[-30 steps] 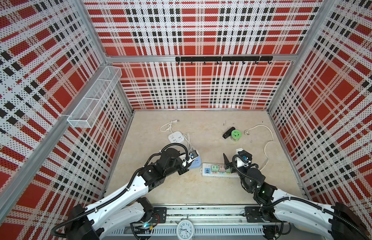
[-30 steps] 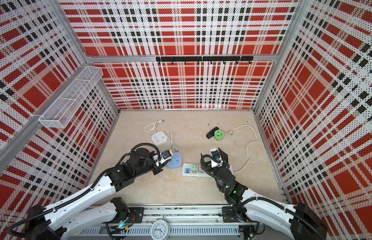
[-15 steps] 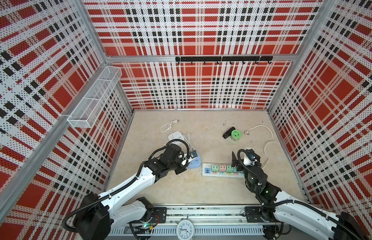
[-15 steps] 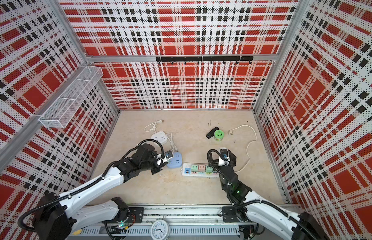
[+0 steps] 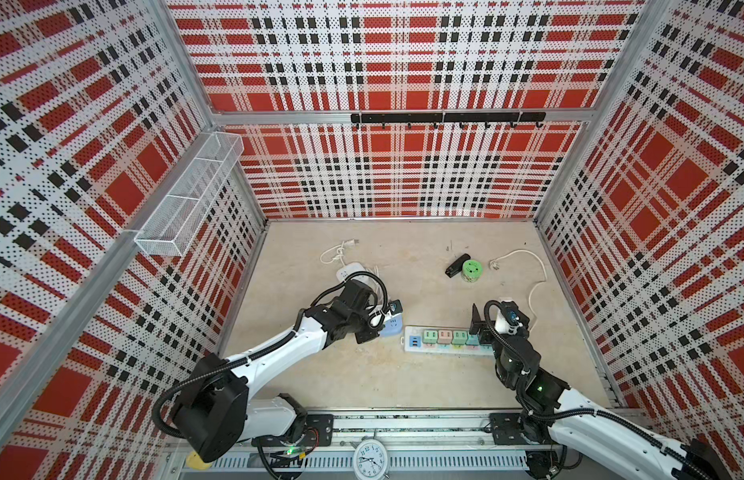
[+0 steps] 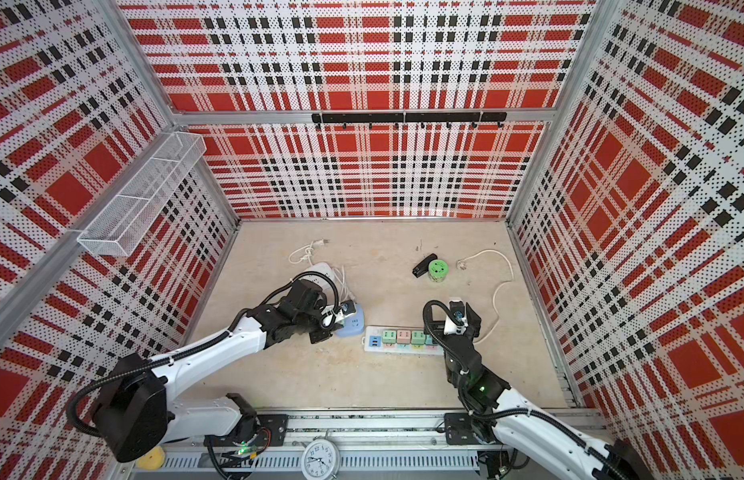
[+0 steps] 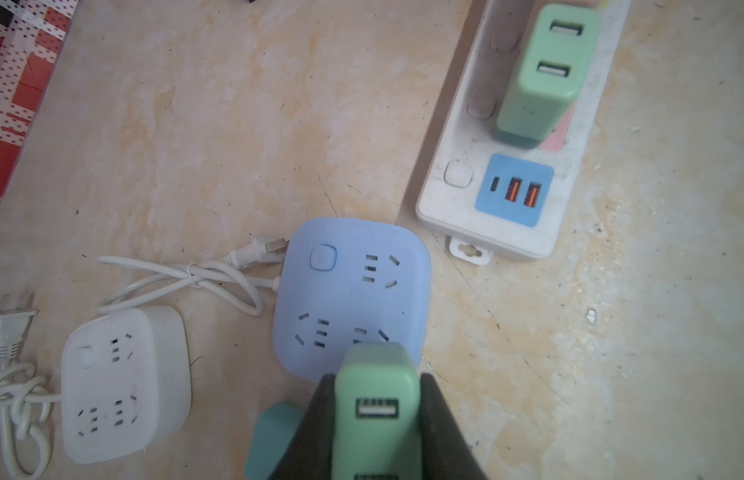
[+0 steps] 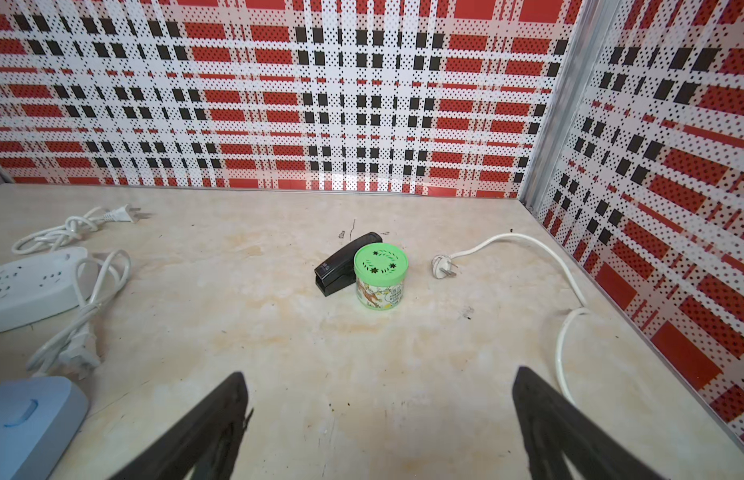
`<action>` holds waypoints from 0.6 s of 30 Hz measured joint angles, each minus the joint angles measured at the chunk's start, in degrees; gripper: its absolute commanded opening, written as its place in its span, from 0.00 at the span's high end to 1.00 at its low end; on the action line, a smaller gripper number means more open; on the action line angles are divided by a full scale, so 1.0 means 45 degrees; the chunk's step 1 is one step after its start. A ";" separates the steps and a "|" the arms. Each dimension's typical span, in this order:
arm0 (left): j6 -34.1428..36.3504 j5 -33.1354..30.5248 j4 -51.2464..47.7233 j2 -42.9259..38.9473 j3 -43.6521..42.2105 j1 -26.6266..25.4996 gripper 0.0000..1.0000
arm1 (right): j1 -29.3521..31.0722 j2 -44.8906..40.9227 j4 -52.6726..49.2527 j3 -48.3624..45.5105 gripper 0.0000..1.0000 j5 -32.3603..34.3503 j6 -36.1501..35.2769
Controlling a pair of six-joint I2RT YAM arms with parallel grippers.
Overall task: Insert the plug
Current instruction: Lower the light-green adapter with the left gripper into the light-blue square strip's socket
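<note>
We are in the middle of the job: the plug is picked up but not yet pushed in.

Our left fingers (image 7: 440, 419) are squeezed tight on the green plug (image 7: 376, 386), one finger on each side of it. The plug is a small, smooth, mint green box with rounded corners. The end facing us has a little slot in it. We cannot see its metal pins, because they point away from us.

Just past the tips of the left fingers sits the blue socket block (image 7: 349, 291), flat on the tabletop (image 7: 237, 124). The plug hangs over its near edge, close to one set of holes. We think this is where the plug goes. Next we must line the pins up with the holes, keep the plug straight, and push it in. If it tips, the pins may miss.

A bit farther from the left fingers lies the white power strip (image 7: 457, 124), with another green charger (image 7: 540, 75) standing in it. Off to the side of the left fingers is a white socket block (image 7: 121, 382).

Our right fingers (image 8: 212, 415) are spread wide apart and hold nothing. In both top views they wait near the strip's other end.
</note>
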 measured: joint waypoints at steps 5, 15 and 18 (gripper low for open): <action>0.0146 0.0588 0.0374 0.0928 0.0340 0.0063 1.00 | -0.0005 0.0160 0.0185 -0.0102 0.00 -0.0005 0.0000; 0.0306 0.1098 0.0991 0.3079 0.1836 0.0092 1.00 | -0.0053 0.0432 0.0359 -0.0102 0.00 -0.0015 0.0000; 0.0379 0.1088 0.1064 0.3269 0.2001 0.0092 1.00 | -0.0053 0.0432 0.0359 -0.0102 0.00 -0.0015 0.0000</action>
